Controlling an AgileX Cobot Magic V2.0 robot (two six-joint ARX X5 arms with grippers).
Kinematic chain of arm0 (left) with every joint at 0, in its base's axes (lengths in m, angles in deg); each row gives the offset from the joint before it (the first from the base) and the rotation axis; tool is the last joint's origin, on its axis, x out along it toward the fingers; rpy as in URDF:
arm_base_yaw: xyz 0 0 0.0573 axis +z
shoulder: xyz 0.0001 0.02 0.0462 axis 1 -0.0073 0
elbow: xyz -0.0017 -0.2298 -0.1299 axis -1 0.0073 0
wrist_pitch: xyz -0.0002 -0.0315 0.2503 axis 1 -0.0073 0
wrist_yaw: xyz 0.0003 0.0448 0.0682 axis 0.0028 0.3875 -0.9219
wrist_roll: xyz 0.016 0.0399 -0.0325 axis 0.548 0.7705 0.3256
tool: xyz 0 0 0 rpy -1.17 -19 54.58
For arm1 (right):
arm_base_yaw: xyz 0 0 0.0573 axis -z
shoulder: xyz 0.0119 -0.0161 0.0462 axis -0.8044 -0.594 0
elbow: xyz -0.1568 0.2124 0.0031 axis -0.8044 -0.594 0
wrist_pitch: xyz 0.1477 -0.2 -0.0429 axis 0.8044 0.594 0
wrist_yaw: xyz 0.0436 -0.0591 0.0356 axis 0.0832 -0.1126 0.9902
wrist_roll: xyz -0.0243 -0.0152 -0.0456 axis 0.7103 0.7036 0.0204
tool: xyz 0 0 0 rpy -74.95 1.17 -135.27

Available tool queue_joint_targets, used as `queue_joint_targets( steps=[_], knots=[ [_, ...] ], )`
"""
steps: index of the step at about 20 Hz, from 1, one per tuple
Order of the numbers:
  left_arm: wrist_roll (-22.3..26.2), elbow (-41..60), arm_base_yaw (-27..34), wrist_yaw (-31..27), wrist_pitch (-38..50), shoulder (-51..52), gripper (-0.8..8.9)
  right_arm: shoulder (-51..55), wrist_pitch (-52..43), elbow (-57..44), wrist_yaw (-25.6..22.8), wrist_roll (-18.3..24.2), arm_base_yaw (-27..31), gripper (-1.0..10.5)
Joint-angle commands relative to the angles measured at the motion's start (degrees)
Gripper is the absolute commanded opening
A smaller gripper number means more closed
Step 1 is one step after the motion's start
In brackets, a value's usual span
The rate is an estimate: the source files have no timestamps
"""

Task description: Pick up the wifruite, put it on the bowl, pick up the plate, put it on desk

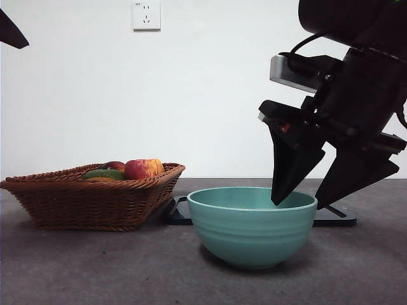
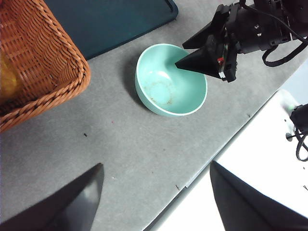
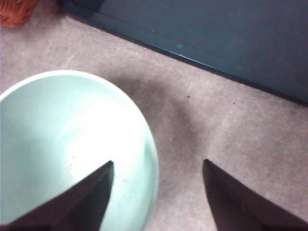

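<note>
You see one ridged teal bowl [image 1: 252, 223] at lower centre on the mottled grey desk [image 1: 95, 267], one wicker basket [image 1: 89, 198] at left, one black tray [image 1: 331, 218] behind. The right gripper [image 1: 311, 198] straddles the bowl's right rim, jaws spread, empty. The left gripper [image 2: 154, 192] waits, spread. No wifruite can be made out.

1. A plain white wall [image 1: 203, 89] fills the back of the front view, without pattern or marks.
2. A white wall socket [image 1: 146, 14] sits on this wall at about 11 o'clock, close to the top edge.
3. The light is even and soft; only weak shadows lie on the surfaces.
4. In the left wrist view a white floor or lower surface [image 2: 260, 163] shows beyond the edge of the furniture, at about 4 o'clock.
5. A black cable [image 2: 301, 137] lies on this white area.
</note>
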Motion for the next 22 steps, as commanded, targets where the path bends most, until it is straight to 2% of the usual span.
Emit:
queue_joint_targets(
  steps=[1,6,16,22],
  knots=[
    [1.05,-0.90,-0.28,0.37,0.42,-0.33,3.40,2.14,-0.42,1.36,-0.07,-0.70,-0.42,3.2],
    [1.16,-0.90,-0.28,0.37,0.50,-0.35,3.40,12.46,2.62,2.69,0.28,-0.72,-0.42,3.2],
    [1.11,-0.90,-0.28,0.37,0.48,-0.35,3.40,31.63,18.69,2.69,10.97,-0.44,-0.46,3.2],
    [1.11,-0.90,-0.28,0.37,0.48,-0.35,3.40,33.81,20.76,2.67,10.54,0.44,-0.48,3.2]
  ],
)
